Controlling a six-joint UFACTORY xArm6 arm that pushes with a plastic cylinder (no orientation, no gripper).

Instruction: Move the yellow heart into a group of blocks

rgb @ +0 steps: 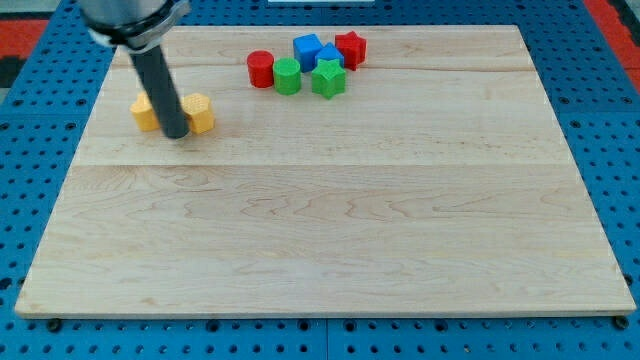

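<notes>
My tip (176, 135) rests on the board at the view's upper left, between two yellow blocks. One yellow block (145, 114) lies just left of the rod and the other yellow block (201, 114) just right of it; both touch or nearly touch the rod. The rod hides part of each, but I can tell that the left one is the heart. A group of blocks lies at the view's top centre: a red cylinder (261, 69), a green cylinder (287, 76), a green star (328, 79), a blue cube (307, 47), a second blue block (331, 57) and a red star (351, 48).
The wooden board (330, 230) lies on a blue pegboard table (35, 120). The arm's body (130, 15) enters from the view's top left.
</notes>
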